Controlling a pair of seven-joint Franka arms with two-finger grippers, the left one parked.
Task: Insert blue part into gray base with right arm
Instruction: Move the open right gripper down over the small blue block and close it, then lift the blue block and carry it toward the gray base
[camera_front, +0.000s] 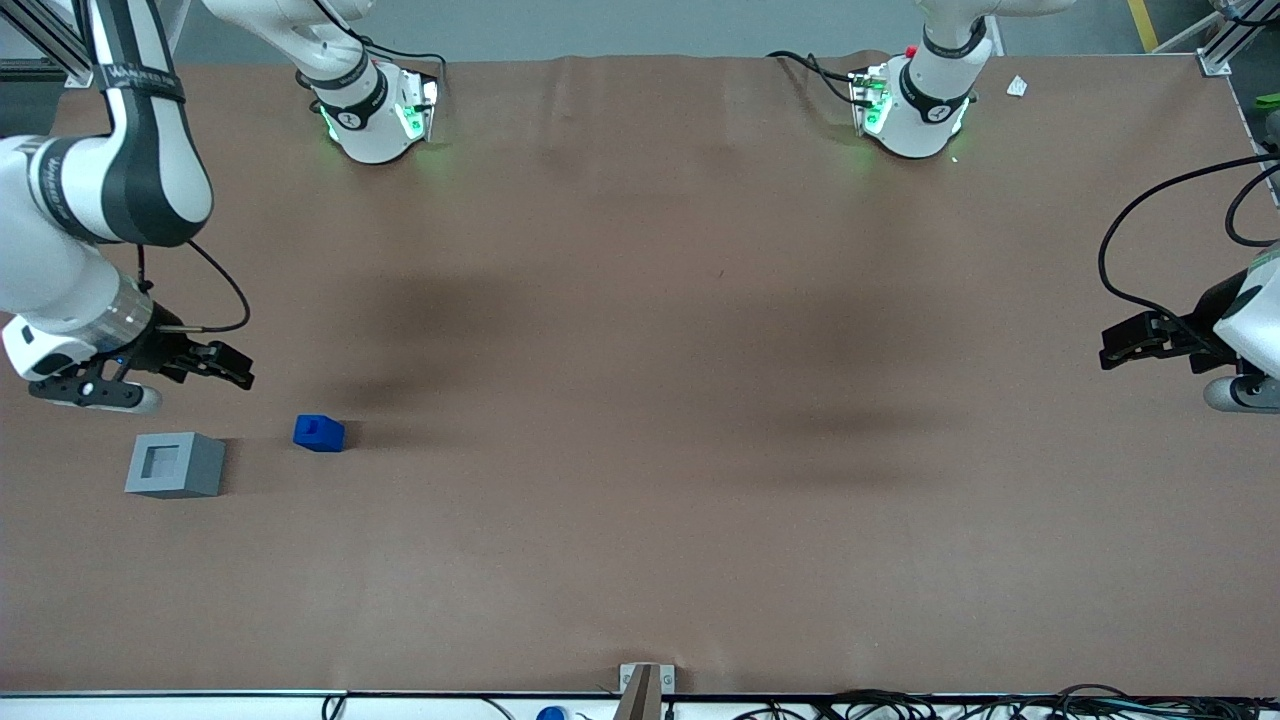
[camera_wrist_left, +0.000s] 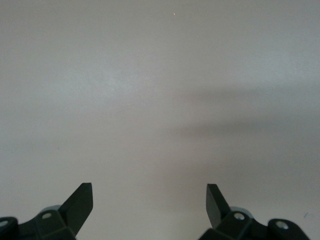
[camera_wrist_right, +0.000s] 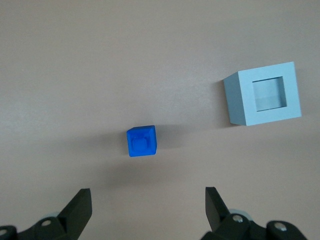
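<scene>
The blue part is a small bright blue block with a square stud on top, resting on the brown table. The gray base stands beside it, nearer the working arm's end, its square recess facing up and empty. My right gripper hangs above the table, farther from the front camera than both blocks, open wide with nothing between its fingers. The right arm reaches in from the table's edge. A gap of bare table separates the gripper from the blue part.
The brown table stretches wide toward the parked arm's end. Two arm bases are bolted along the table's edge farthest from the front camera. Cables run along the near edge.
</scene>
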